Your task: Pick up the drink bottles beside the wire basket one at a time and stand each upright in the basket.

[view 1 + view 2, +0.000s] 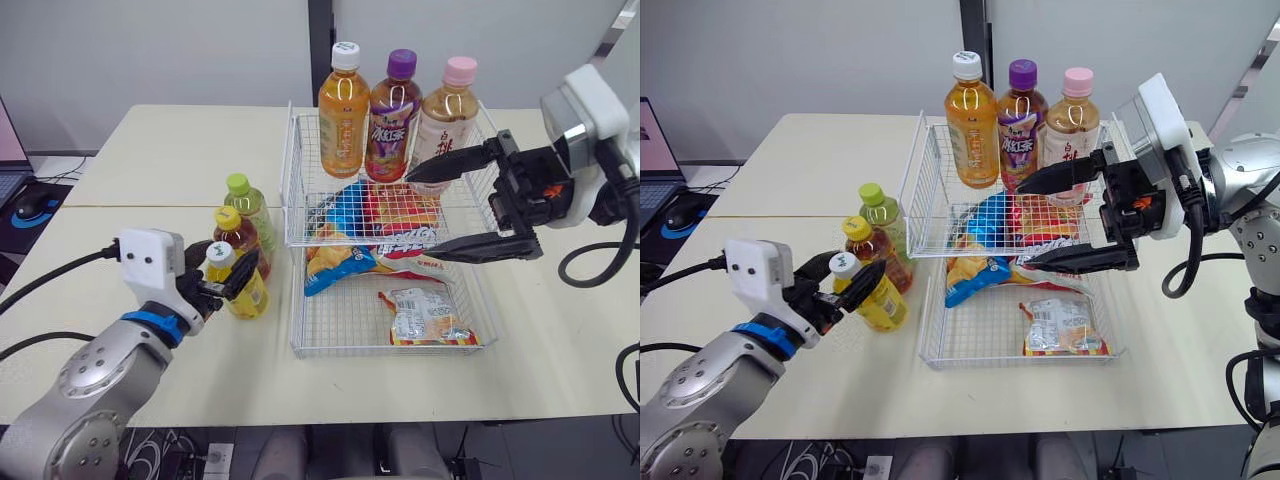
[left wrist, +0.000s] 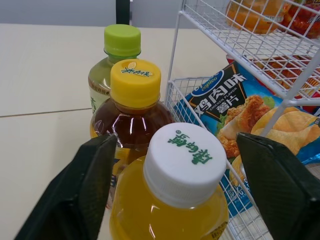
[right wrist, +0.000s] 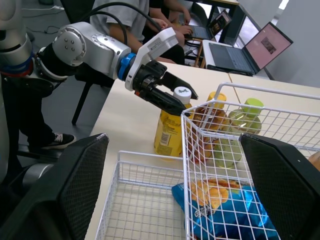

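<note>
- The left gripper (image 2: 176,150) is at the grasp step. Its two black fingers are spread, one on each side of the white-capped yellow bottle (image 1: 245,297), with a gap between each pad and the neck, so nothing is gripped yet.
- That bottle stands upright on the table (image 1: 150,160), just outside the wire basket (image 1: 390,350). Just past the fingertips stands the yellow-capped tea bottle (image 1: 235,238), and behind it the green-capped bottle (image 1: 248,205), all in a tight row.
- Next, I'd say, the fingers should close just under the cap and lift straight up. Any push forward would likely knock the tea bottle.
- The basket's wire wall is just beside one finger, so there is little room on that side. The table beside the other finger is open.
- The right gripper (image 1: 425,215) hangs over the basket, fingers wide apart and holding nothing. One tip is near the pink-capped bottle (image 1: 447,115), which stands upright in the raised rear part with two others.
- It takes up the air over the basket's far side, so the near side looks easier to enter.
- Snack bags (image 1: 345,265) cover much of the lower floor. The bare wire at the front near corner looks to me the flattest place to stand a bottle.
</note>
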Available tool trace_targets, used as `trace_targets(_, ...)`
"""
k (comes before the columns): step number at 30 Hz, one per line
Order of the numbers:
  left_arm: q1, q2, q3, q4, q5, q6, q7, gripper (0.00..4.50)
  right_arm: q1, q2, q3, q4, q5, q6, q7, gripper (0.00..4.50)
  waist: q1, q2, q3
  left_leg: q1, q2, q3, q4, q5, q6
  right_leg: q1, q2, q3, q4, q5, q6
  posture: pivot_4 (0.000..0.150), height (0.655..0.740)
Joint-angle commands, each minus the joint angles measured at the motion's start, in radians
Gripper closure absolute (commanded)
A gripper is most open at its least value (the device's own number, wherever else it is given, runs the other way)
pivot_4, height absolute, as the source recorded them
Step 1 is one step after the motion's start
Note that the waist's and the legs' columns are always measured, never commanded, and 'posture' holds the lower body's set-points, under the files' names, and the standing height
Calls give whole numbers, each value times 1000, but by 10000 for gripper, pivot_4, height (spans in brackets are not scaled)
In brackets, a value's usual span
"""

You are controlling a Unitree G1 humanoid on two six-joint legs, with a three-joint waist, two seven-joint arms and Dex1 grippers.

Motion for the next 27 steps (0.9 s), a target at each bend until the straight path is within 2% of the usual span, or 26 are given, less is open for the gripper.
trace_targets(1, 8, 1, -32, -7, 33, -46, 8, 17934, -9, -18, -45, -30, 19, 5, -7, 0, 1, 0, 0, 0, 0, 0, 0, 0, 0, 0, 0, 0, 0, 0, 0, 1500, 7400)
trace_targets(4, 1, 6, -42, 12, 44, -73, -5, 26757, -11, -19, -47, -30, 16, 7, -12, 0, 7, 0, 0, 0, 0, 0, 0, 0, 0, 0, 0, 0, 0, 0, 0, 1500, 7400)
trace_targets(6, -1, 12, -49, 18, 54, -92, -14, 31105, -8, -20, -50, -30, 14, 8, -14, 0, 9, 0, 0, 0, 0, 0, 0, 0, 0, 0, 0, 0, 0, 0, 0, 1500, 7400)
trace_targets(15, 54, 40, 6, -46, 37, -138, -36, 31127, 3, -25, -67, -28, 13, 15, -37, 0, 10, 0, 0, 0, 0, 0, 0, 0, 0, 0, 0, 0, -1, 0, 0, 1500, 7400)
trace_targets(20, 23, 71, 29, -64, 8, -140, -15, 31127, -4, -8, -56, -1, 4, 3, -30, 0, 9, 0, 0, 0, 0, 0, 0, 0, 0, 0, 0, 0, -1, 0, 0, 1500, 7400)
trace_targets(25, 64, 122, 119, -98, -92, -138, -29, 31128, -20, 6, -46, 31, 0, 1, -9, 0, 8, 0, 0, 0, 0, 0, -1, 0, 0, 0, 0, 0, -1, 0, 0, 1500, 7400)
trace_targets(27, 83, 155, 199, -92, -196, -138, -26, 31128, -23, 14, -33, 52, -11, -9, 10, 0, 7, 0, 0, 0, 1, -1, -1, 0, 0, -1, 0, 0, -1, 0, 0, 1500, 7400)
